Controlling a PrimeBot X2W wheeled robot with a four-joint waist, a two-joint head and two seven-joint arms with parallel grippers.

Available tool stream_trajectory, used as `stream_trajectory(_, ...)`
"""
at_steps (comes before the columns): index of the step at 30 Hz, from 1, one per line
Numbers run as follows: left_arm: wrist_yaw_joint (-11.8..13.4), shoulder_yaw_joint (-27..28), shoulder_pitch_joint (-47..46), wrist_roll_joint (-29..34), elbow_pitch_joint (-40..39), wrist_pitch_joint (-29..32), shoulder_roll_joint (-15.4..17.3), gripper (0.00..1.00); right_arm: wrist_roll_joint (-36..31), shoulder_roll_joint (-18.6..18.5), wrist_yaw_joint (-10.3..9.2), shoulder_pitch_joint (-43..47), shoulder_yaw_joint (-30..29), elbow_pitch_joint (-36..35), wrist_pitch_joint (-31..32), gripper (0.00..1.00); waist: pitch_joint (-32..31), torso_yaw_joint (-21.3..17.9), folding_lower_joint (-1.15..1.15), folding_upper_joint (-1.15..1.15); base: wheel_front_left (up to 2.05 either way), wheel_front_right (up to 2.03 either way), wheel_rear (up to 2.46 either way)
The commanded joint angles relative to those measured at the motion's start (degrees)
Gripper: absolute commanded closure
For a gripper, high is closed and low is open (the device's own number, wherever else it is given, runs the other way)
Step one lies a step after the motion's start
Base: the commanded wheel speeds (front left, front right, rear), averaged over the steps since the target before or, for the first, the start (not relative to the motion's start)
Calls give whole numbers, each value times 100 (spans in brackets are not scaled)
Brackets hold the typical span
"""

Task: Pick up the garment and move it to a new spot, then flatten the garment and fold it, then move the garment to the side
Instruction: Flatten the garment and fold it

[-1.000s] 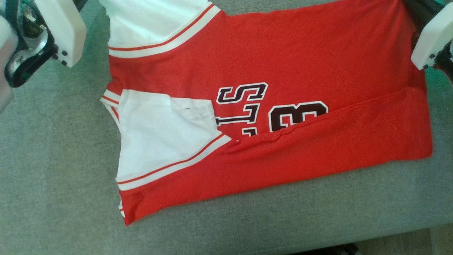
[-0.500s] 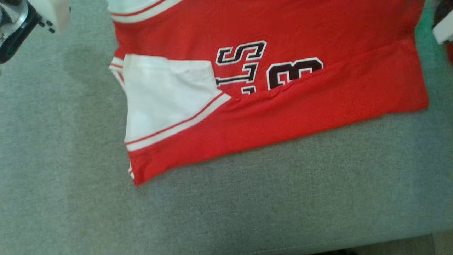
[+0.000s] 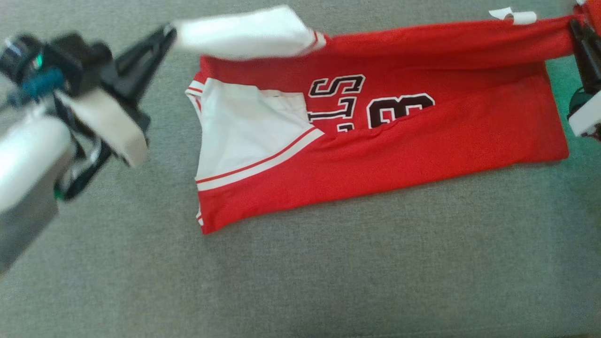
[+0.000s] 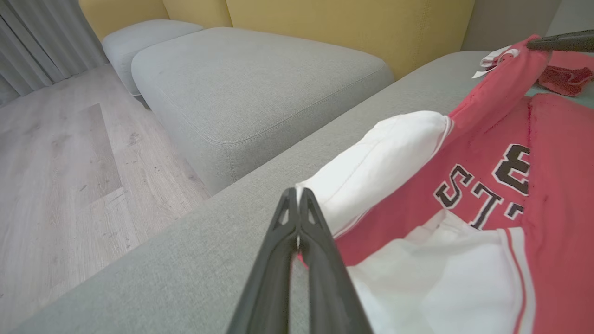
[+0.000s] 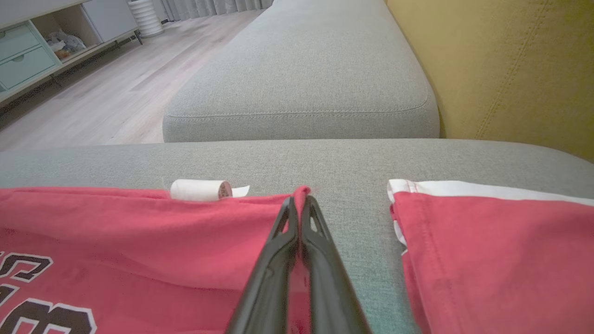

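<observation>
The garment [image 3: 399, 150] is a red jersey with white sleeves and black lettering, lying on the grey sofa seat [image 3: 328, 281] with its near side folded over. Its far edge hangs raised between my two grippers. My left gripper [image 3: 169, 33] is shut on the white sleeve [image 3: 244, 33]; the left wrist view shows the left gripper [image 4: 297, 192] pinching that sleeve's edge [image 4: 371, 167]. My right gripper [image 3: 575, 26] is shut on the red far corner, and in the right wrist view the right gripper [image 5: 300, 199] is closed over that red cloth [image 5: 139, 222].
Another red cloth with white trim [image 5: 487, 241] lies on the seat just right of my right gripper. A white label [image 5: 199, 189] curls at the raised edge. A grey ottoman [image 4: 260, 79], the yellow backrest [image 5: 510, 69] and wooden floor [image 4: 55, 153] lie beyond.
The head camera has shifted. The garment's far edge, only partly in view at first, now hangs lifted and stretched between both shut grippers, closer to the lettering. My left arm has come further into view.
</observation>
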Motion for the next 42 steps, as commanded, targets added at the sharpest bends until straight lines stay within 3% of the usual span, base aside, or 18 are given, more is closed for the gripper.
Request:
stream_trajectory(1, 164, 240, -4, -31, -343, -120, 381, 100, 53, -241, -4, 222, -21, -82, -128, 100, -44, 45, 1, 0, 0, 0, 0)
stream_trajectory(9, 740, 128, 714, -79, -1479, -252, 793, 100, 51, -320, -4, 592, -124, -77, -303, 100, -59, 126, 1, 0, 0, 0, 0)
stream_trajectory(19, 1314, 25, 1319, -101, -2203, -423, 898, 100, -14, -305, -4, 1319, -508, -191, -387, 100, -122, 203, 1, 0, 0, 0, 0)
stream_trajectory(20, 1343, 14, 1378, -121, -2233, -440, 890, 100, -33, -294, -4, 1385, -549, -212, -389, 93, -128, 201, 1, 0, 0, 0, 0)
stream_trajectory(21, 1374, 4, 1434, -136, -2248, -452, 886, 100, -38, -272, -4, 1452, -597, -231, -391, 78, -134, 197, 1, 0, 0, 0, 0)
stream_trajectory(22, 1415, -4, 1485, -141, -2251, -471, 882, 100, -39, -251, -4, 1516, -665, -231, -392, 27, -136, 191, 1, 0, 0, 0, 0)
stream_trajectory(23, 1459, -12, 1535, -138, -2246, -494, 872, 85, -60, -231, -4, 1567, -761, -217, -392, 0, -136, 185, 1, 0, 0, 0, 0)
stream_trajectory(24, 1509, -6, 1588, -148, -2240, -534, 846, 52, -108, -205, -4, 1613, -881, -207, -393, 0, -138, 179, 1, 0, 0, 0, 0)
stream_trajectory(25, 1576, 21, 1649, -173, -2228, -590, 806, 0, -183, -173, -4, 1666, -1009, -225, -393, 0, -142, 173, 1, 0, 0, 0, 0)
stream_trajectory(29, 1882, 105, 1942, -152, -2138, -784, 615, 0, -522, 12, -4, 2072, -1598, -379, -394, 0, -214, 150, 1, 0, 0, 0, 0)
stream_trajectory(31, 2215, 314, 2148, -99, -2061, -874, 454, 0, -693, 154, -4, 2351, -1970, -456, -394, 0, -289, 138, 1, 0, 0, 0, 0)
stream_trajectory(37, 3166, 1697, 3257, 820, -2182, -916, -460, 0, -1350, 797, -4, 3143, -3151, -783, -394, 0, -552, 190, 1, 0, 0, 0, 0)
stream_trajectory(39, 3340, 2161, 3712, 1309, -2216, -917, -820, 0, -1525, 1014, -4, 3314, -3471, -859, -394, 0, -623, 263, 1, 0, 0, 0, 0)
stream_trajectory(42, 3322, 2684, 4331, 1983, -2227, -918, -1348, 0, -1721, 1243, -4, 3409, -3767, -799, -395, 0, -730, 411, 1, 0, 0, 0, 0)
